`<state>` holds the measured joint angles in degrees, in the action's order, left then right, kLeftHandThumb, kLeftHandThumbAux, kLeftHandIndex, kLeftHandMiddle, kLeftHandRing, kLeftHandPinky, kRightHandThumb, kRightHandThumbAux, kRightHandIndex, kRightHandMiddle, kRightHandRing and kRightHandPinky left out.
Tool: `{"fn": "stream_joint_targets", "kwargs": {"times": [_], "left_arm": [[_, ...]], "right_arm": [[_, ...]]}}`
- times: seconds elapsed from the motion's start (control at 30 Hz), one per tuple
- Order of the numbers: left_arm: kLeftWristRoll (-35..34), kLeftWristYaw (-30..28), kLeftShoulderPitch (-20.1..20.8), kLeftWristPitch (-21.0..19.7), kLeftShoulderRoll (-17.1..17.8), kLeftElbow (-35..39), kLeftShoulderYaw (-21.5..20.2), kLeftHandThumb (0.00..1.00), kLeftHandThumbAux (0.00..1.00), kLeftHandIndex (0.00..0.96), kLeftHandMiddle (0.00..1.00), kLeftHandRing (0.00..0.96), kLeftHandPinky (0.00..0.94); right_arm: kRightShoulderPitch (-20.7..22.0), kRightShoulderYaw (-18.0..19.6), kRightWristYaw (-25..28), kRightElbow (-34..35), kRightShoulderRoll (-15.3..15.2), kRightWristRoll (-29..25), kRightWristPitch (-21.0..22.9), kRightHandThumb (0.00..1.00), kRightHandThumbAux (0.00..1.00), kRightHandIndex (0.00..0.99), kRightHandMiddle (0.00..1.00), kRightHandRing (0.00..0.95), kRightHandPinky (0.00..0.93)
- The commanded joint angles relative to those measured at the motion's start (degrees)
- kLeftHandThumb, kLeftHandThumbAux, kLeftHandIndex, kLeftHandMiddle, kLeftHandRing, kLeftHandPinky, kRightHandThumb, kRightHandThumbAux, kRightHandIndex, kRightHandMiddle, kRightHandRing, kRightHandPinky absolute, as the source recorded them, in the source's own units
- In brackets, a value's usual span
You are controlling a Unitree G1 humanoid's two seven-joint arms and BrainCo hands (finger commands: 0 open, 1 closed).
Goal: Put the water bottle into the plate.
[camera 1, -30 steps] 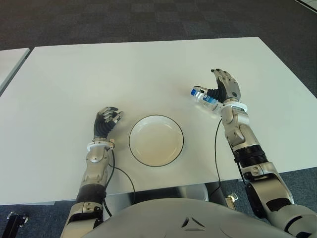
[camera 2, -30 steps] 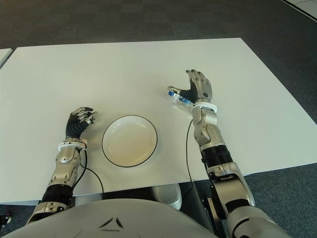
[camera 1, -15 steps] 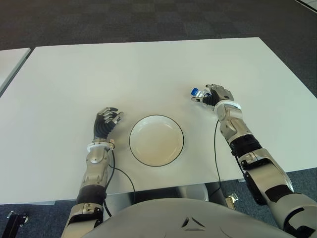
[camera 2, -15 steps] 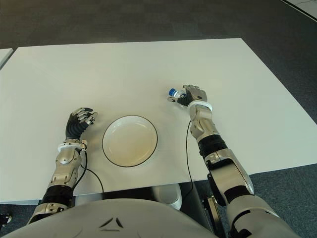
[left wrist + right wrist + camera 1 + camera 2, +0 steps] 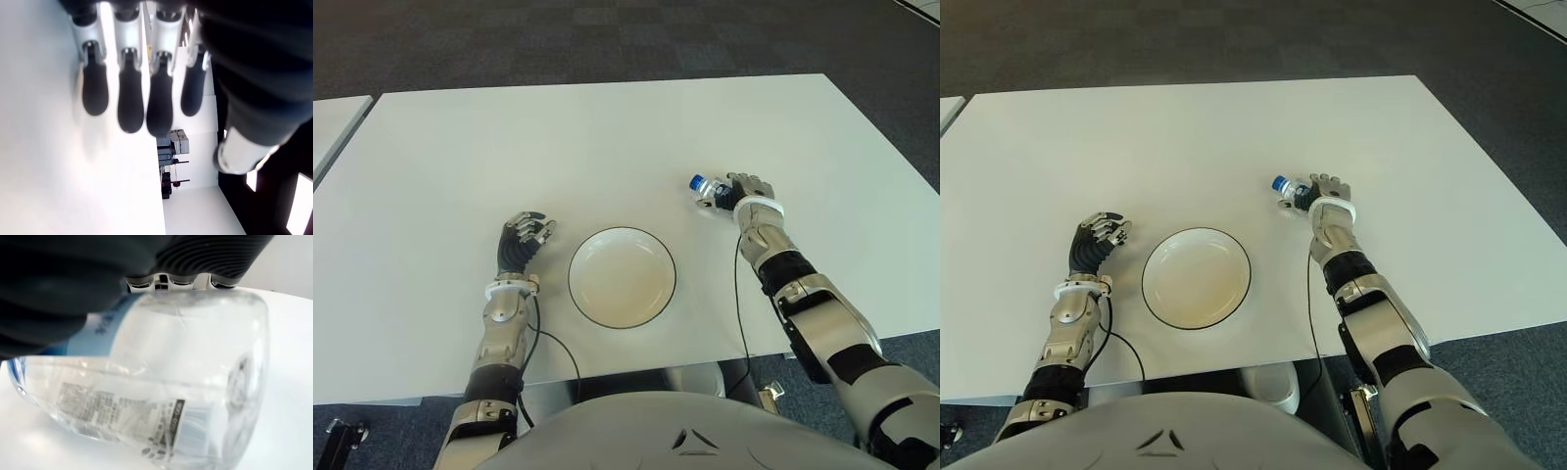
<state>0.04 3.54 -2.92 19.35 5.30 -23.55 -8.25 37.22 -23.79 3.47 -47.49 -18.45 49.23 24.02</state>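
right robot hand [image 5: 744, 188] is open around the water bottle [image 5: 706, 190], fingers not yet closed on the clear body; blue cap end pokes out toward 9 o'clock. bottle lies on its side, low over the white worktop [image 5: 607, 137]; cannot tell if it touches the surface. right wrist view shows the label and transparent wall [image 5: 161, 396] under the dark fingers [image 5: 205, 257]. plate [image 5: 622, 277] sits at roughly 8 o'clock from the bottle, well apart. left robot hand [image 5: 523, 241] shows just at 9 o'clock of the plate, fingers [image 5: 131, 100] loosely curled, holding nothing.
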Motion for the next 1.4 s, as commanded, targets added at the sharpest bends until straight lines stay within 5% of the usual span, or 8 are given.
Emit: {"fn": "stream_joint_targets", "kwargs": {"times": [0.03, 0.83, 1.0, 1.13, 1.17, 1.27, 1.4], "left_arm": [[0.4, 0.7, -0.5, -1.4, -0.3, -0.5, 0.1, 0.708, 0.709, 0.436, 0.629, 0.609, 0.602], [-0.8, -0.7, 0.2, 1.1, 0.2, -2.0, -0.2, 0.707, 0.710, 0.435, 0.658, 0.642, 0.628], [-0.9, -0.9, 0.3, 1.1, 0.2, -2.1, -0.2, 0.707, 0.711, 0.435, 0.664, 0.646, 0.632], [-1.1, -0.9, 0.4, 1.1, 0.2, -2.2, -0.2, 0.707, 0.711, 0.436, 0.665, 0.647, 0.631], [-1.2, -0.9, 0.4, 1.1, 0.2, -2.2, -0.2, 0.707, 0.711, 0.436, 0.665, 0.647, 0.631], [-1.4, -0.9, 0.5, 1.3, 0.1, -2.3, -0.3, 0.707, 0.711, 0.435, 0.665, 0.644, 0.627], [-1.3, -0.9, 0.5, 1.5, 0.1, -2.4, -0.3, 0.707, 0.710, 0.435, 0.663, 0.642, 0.621]], "right_arm": [[0.9, -1.6, 0.8, -5.3, 1.5, -1.4, 0.0, 0.561, 0.394, 0.000, 0.000, 0.000, 0.000], [3.9, -5.8, -0.5, -20.1, 4.3, -3.3, -2.4, 0.417, 0.616, 0.000, 0.000, 0.000, 0.014], [3.1, -4.0, -6.8, -19.8, 4.7, -5.3, -1.8, 0.320, 0.727, 0.070, 0.062, 0.081, 0.212], [2.5, -2.5, -10.6, -19.7, 4.9, -7.4, -2.0, 0.256, 0.784, 0.158, 0.138, 0.154, 0.283], [2.5, -2.2, -11.1, -19.8, 5.0, -7.9, -2.0, 0.408, 0.766, 0.251, 0.211, 0.236, 0.360], [2.3, -0.7, -12.2, -19.7, 5.2, -9.9, -2.4, 0.595, 0.743, 0.368, 0.429, 0.457, 0.548], [2.1, 0.1, -13.0, -19.5, 5.2, -11.4, -2.9, 0.665, 0.735, 0.413, 0.600, 0.621, 0.689]]}}
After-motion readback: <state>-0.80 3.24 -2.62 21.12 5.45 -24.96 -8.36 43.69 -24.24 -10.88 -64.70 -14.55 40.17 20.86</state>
